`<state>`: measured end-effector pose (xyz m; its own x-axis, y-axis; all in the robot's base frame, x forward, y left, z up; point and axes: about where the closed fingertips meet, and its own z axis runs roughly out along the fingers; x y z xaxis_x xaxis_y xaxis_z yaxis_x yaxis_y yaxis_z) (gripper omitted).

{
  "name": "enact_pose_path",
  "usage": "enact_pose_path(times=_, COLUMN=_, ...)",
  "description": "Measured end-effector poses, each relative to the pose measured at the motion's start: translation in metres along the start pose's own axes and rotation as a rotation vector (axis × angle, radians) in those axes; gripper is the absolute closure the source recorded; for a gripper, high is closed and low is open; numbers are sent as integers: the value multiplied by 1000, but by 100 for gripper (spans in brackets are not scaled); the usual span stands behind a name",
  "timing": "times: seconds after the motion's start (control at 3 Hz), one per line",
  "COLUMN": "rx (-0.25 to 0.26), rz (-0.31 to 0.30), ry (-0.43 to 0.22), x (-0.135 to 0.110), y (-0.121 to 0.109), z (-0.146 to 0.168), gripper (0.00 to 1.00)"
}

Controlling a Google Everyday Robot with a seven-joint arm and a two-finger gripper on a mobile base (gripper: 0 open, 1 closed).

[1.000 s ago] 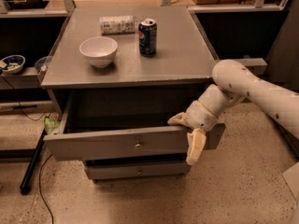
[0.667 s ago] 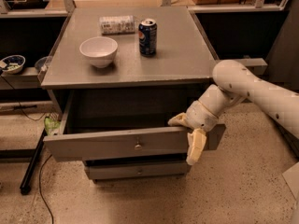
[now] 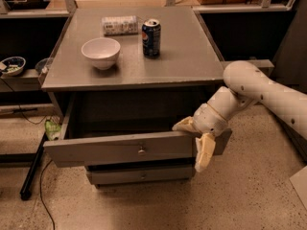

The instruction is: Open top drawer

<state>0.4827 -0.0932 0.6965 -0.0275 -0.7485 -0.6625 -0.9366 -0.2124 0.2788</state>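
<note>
Little change is seen from the preceding frames: the top drawer (image 3: 110,150), lower centre, stands pulled out. The gripper (image 3: 191,145) is spread wide astride its front panel, right end. Opening is judged complete.

On the grey wooden top drawer (image 3: 120,150), the cream gripper (image 3: 196,139) hides the front's right part; the right edge cuts the white arm (image 3: 268,92).
</note>
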Motion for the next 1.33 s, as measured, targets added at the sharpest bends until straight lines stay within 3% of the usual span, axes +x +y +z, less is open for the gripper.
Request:
enact_pose_path(times=1.0, rx=-87, rz=-98, ry=-123, x=-8, y=58, z=-2, gripper=0)
enact_pose_path(times=1.33, rx=-88, rz=-99, ry=-123, x=-8, y=58, z=-2, gripper=0)
